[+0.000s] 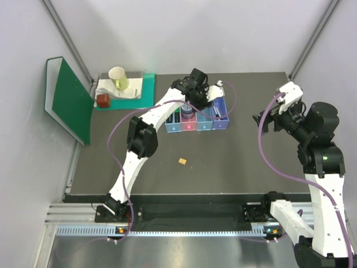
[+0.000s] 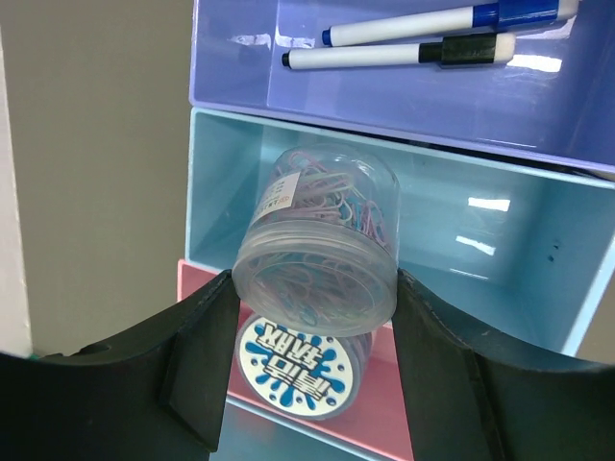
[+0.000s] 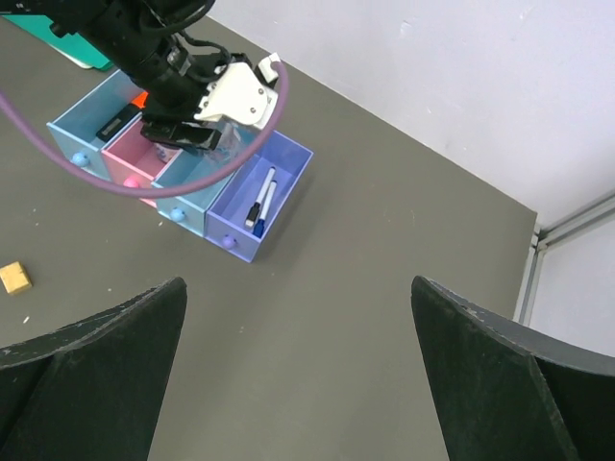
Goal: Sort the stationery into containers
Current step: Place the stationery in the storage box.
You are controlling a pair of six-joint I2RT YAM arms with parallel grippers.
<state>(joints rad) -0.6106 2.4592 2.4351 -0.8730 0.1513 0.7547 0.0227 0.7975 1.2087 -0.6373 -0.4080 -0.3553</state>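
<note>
Left hand (image 2: 315, 288) grips the clear tub (image 2: 317, 226) of clips over the blue bin (image 2: 500, 279) but overlapping the pink bin (image 2: 384, 427) w/ tin (image 2: 293, 370), so if released now it prob. still drops into the bins.

My left gripper (image 2: 315, 288) clamps the clear tub (image 2: 317, 240) of coloured paper clips, tipped lid-up over the blue bin (image 2: 500, 250) in the row of bins (image 1: 196, 128). The blue-splashed tin (image 2: 293, 370) lies in the pink bin (image 2: 200, 279). Two white pens (image 2: 384, 56) lie side by side in the purple bin (image 2: 240, 58). The tan block (image 1: 182, 161) sits apart, in front of the bins.
</note>
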